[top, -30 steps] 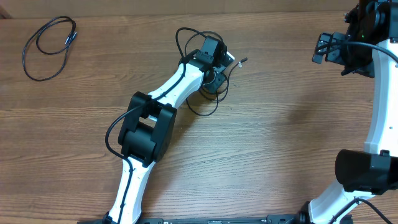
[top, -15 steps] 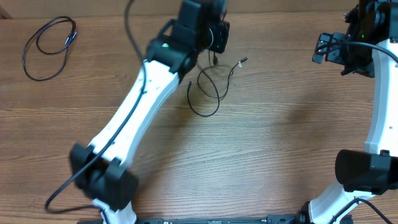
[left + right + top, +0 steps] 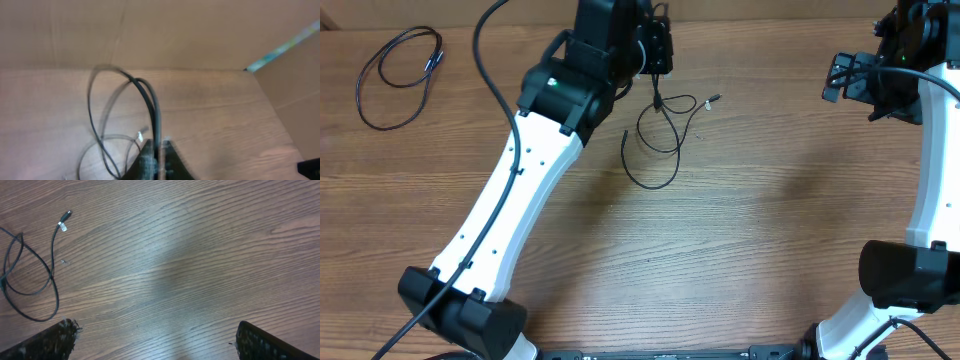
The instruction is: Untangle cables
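Cables (image 3: 657,104), thin black loops, one black plug (image 3: 713,98)

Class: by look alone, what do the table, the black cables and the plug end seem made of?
The table looks like wood or wood-look laminate, matte: grain lines run across it. The cables seem rubber- or plastic-sheathed: black, bending in loose loops. The plug is probably plastic with a small metal tip: a greyish glint.

I can read no text, label, brand, number or sign in any of my 3 views. The cables (image 3: 657,104) and the table (image 3: 770,250) carry no legible marking. The coloured strip (image 3: 282,47) on the cardboard wall (image 3: 175,30) is too blurred to read.
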Available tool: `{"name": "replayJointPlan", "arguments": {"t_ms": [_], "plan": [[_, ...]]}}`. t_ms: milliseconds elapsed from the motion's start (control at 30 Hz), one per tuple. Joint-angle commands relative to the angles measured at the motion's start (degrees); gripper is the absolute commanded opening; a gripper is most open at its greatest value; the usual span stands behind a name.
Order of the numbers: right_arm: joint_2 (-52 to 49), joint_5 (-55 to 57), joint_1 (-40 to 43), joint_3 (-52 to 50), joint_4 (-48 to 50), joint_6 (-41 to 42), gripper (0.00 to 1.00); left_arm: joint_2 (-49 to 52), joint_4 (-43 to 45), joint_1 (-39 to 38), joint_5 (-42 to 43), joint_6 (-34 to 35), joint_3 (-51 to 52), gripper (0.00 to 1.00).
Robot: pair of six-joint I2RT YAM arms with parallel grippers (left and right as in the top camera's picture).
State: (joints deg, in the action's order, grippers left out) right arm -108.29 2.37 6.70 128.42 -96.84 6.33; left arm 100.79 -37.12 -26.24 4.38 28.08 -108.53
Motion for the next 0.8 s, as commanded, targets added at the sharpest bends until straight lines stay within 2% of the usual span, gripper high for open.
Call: {"name": "replayJointPlan", "arguments": {"t_ms": [0,67,133,233,300,367,467,567,600,700,767], "plan": [[0.2,0.3,-0.1,0.2,0.3,-0.2,1.00,-2.3,-3.8,0.6,5.8,11.0,-0.4,0.10],[0.2,0.3,-0.1,0.2,0.3,-0.2,1.00,-2.0,-8.3,0.4,10.3,13.0,-0.4,0.08],[0.2,0.3,-0.1,0.2,0.3,-0.2,1.00,-1.8,-13.7,0.3,10.7,16.9,-0.4,0.05],[0.2,0.3,-0.1,0.2,0.3,-0.2,1.00,-1.7,-17.4,0.6,10.0,19.8,-0.4,0.09],[0.2,0.3,-0.1,0.2,0.3,-0.2,1.00,-1.7,-17.5,1.0,9.2,17.8,-0.4,0.19],[0.2,0.3,-0.1,0.2,0.3,-0.2,1.00,-1.7,-17.6,1.3,5.1,16.5,-0.4,0.36],[0.2,0.3,-0.1,0.2,0.3,-0.2,1.00,-1.6,-18.2,1.3,-7.0,15.6,0.1,0.38],[0.2,0.3,-0.1,0.2,0.3,-0.2,1.00,0.0,-17.5,1.2,-17.5,15.6,0.5,0.59],[0.2,0.3,-0.1,0.2,0.3,-0.2,1.00,0.9,-16.8,1.4,-19.5,15.0,0.5,0.63],[0.2,0.3,-0.1,0.2,0.3,-0.2,1.00,4.7,-13.3,1.9,-22.6,8.5,0.5,0.73],[0.2,0.3,-0.1,0.2,0.3,-0.2,1.00,7.8,-10.2,2.6,-22.8,1.1,0.5,0.88]]}}
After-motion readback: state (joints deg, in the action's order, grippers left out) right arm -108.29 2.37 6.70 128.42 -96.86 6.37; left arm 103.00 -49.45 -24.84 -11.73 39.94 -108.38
